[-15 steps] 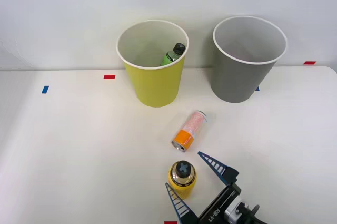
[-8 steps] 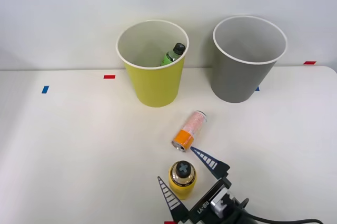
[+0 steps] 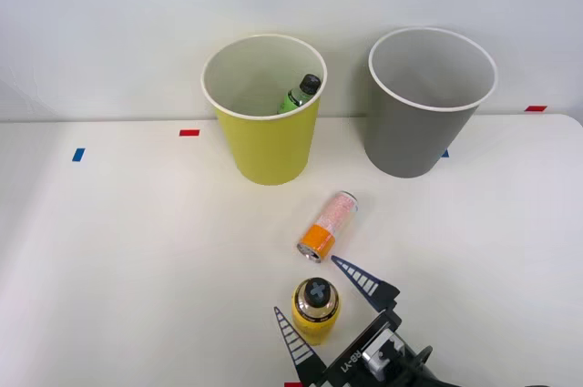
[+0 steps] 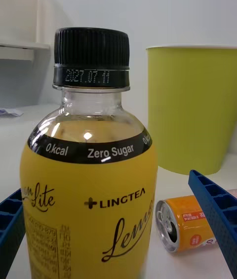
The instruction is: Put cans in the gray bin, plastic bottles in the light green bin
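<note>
A: Front view had the green bottle (image 3: 300, 94) already lying inside the light green bin (image 3: 265, 146). So one piece was sorted?

B: Yes, by my reading. The gray bin (image 3: 414, 137) looked empty. The can (image 3: 327, 226) lay on its side on the surface (image 3: 127, 250), between the bins and the yellow bottle (image 3: 315, 309).

A: And the right gripper (image 3: 330, 303)?

B: Its jaws were spread, one blue finger on each side of the upright yellow bottle, not yet pinching it. That bottle and the can were left.
</note>
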Robot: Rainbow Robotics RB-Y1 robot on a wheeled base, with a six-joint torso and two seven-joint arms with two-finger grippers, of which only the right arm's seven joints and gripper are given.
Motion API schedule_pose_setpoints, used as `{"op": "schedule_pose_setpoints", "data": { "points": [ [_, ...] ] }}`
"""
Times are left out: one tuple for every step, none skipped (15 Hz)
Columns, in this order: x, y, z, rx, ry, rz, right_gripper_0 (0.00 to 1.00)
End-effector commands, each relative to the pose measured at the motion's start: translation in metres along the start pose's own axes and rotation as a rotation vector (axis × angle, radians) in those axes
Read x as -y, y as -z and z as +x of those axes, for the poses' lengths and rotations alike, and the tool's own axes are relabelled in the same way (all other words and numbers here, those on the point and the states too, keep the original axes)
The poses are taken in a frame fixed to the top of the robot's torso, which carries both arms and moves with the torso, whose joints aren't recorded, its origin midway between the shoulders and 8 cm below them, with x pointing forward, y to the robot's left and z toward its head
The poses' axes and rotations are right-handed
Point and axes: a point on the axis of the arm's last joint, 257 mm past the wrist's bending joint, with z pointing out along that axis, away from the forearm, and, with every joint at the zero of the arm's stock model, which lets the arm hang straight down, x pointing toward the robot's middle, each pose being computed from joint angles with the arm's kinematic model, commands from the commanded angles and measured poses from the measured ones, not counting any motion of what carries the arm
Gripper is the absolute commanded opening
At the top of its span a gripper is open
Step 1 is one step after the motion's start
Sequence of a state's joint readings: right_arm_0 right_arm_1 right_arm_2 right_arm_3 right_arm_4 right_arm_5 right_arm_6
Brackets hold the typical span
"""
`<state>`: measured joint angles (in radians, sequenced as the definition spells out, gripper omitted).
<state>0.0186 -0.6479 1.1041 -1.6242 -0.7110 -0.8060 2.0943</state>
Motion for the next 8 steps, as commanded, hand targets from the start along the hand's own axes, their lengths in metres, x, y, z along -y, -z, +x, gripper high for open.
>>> {"op": "schedule_pose_setpoints", "data": {
  "points": [
    [-0.0057, 0.0024, 0.0002, -0.001, 0.005, -0.004, 1.0],
    [-0.0066, 0.0016, -0.0005, 0.002, 0.006, -0.004, 1.0],
    [-0.0069, 0.0012, -0.0008, 0.003, 0.009, -0.004, 0.96],
    [-0.0075, 0.0004, -0.0014, 0.005, 0.012, -0.003, 0.8],
    [-0.0086, 0.0, -0.0017, 0.006, 0.011, -0.002, 0.47],
    [-0.009, -0.0008, -0.0017, 0.005, 0.007, 0.0, 0.11],
    [-0.0082, -0.0016, -0.0019, 0.006, 0.001, 0.006, 0.0],
    [-0.0085, -0.0024, -0.0018, 0.005, -0.002, 0.008, 0.0]
  ]
}}
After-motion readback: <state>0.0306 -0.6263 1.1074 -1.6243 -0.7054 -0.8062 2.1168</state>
